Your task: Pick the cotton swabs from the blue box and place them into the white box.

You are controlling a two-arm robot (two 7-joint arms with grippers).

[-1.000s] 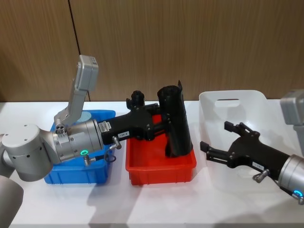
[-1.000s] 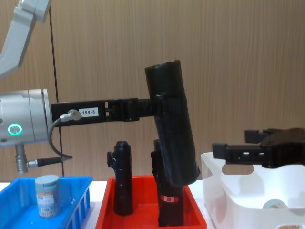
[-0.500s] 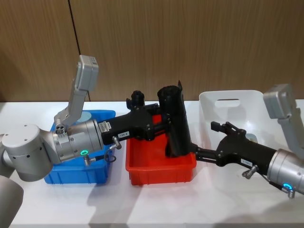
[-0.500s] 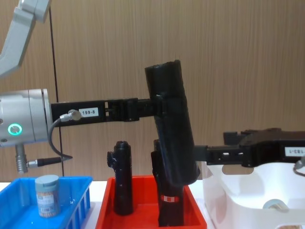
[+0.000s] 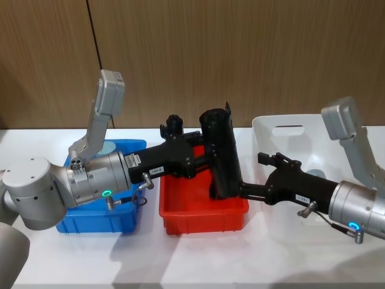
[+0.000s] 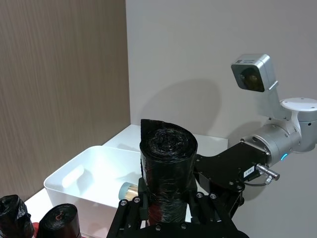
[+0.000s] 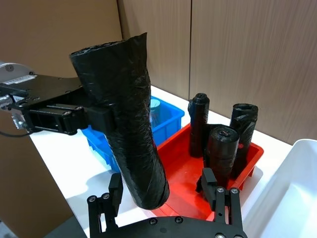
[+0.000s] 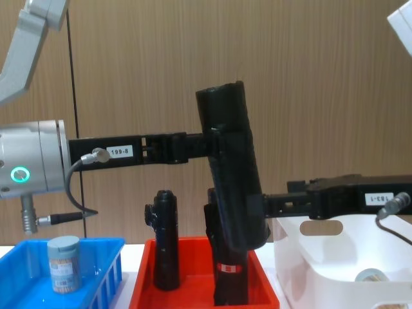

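One tub of cotton swabs point(image 8: 64, 264) stands in the blue box point(image 8: 96, 283) at the left; in the right wrist view this tub point(image 7: 154, 110) shows behind a black roll. Another tub point(image 8: 372, 275) lies in the white box point(image 8: 302, 257) at the right. Above the red tray, my left gripper point(image 5: 207, 158) is shut on a tall black roll point(image 8: 232, 174), holding it tilted. My right gripper point(image 5: 243, 191) reaches in from the right and stands open beside the roll's lower end point(image 7: 148, 183), not yet around it.
The red tray point(image 5: 204, 217) sits between the two boxes and holds three more black rolls point(image 7: 200, 124), point(image 7: 223, 148), point(image 7: 242, 129). A wooden wall runs behind the white table. The left forearm passes over the blue box point(image 5: 90, 223).
My right gripper has moved left from above the white box to the lower end of the held black roll. The left arm and the roll have not moved.
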